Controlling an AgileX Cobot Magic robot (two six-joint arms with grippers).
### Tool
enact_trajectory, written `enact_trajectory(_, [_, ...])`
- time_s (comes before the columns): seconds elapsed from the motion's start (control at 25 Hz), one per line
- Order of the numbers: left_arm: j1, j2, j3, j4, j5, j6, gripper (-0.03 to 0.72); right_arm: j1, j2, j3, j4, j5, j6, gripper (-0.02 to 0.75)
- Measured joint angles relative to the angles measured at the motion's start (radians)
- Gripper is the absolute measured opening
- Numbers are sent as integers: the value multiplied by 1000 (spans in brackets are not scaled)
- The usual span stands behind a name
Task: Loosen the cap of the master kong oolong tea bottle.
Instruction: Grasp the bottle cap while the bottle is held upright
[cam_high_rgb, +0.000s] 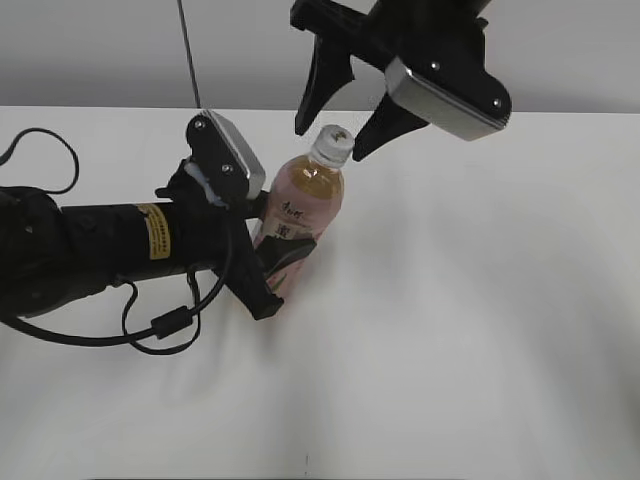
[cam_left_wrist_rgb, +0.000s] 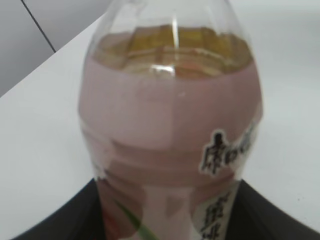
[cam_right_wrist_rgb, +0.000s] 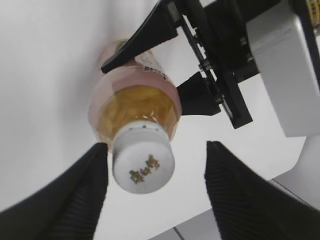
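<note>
A: You're looking at the white table (cam_high_rgb: 480, 330) first; the master kong oolong tea bottle (cam_high_rgb: 305, 205) is held tilted above it, left of the middle, well clear of the far edge and of the near edge alike; open bare surface lies to the bottle's right and in front of it.

B: And the arms around the bottle?

A: The left gripper (cam_high_rgb: 268, 262) comes in from the bottle's left and is clamped on its lower body, over the pink label; in your left wrist view the dark fingers (cam_left_wrist_rgb: 55, 220) sit against both sides of the bottle (cam_left_wrist_rgb: 170, 135). The right gripper (cam_high_rgb: 338, 118) hangs above the bottle's top, spread wide; one finger sits left of the cap (cam_high_rgb: 331, 146), the other right of it; in the right wrist view the cap (cam_right_wrist_rgb: 143, 164) lies close beside one ribbed pad (cam_right_wrist_rgb: 75, 195) and well apart from the other; I cannot tell whether that near pad touches it.

B: The bottle itself?

A: Clear plastic, amber tea up to the shoulder, pink label with dark characters on a white strip; the cap is white, ribbed, with dark marks on top.
</note>
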Motion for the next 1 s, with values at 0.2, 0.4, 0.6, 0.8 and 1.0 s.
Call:
enact_trajectory(0.2, [0,0,0,4,0,0,379,0,-7,0,4,22,93,547])
enact_trajectory(0.4, [0,0,0,4,0,0,379,0,-43,0,-29,56,345,558])
enact_trajectory(0.6, [0,0,0,4,0,0,379,-1,-111,0,-42,44,921,561])
enact_trajectory(0.8, [0,0,0,12,1,0,379,-1,-153,-16,-18,0,1458,562])
enact_trajectory(1.0, [0,0,0,13,0,1,379,-1,-154,-16,-25,-24,2201,562])
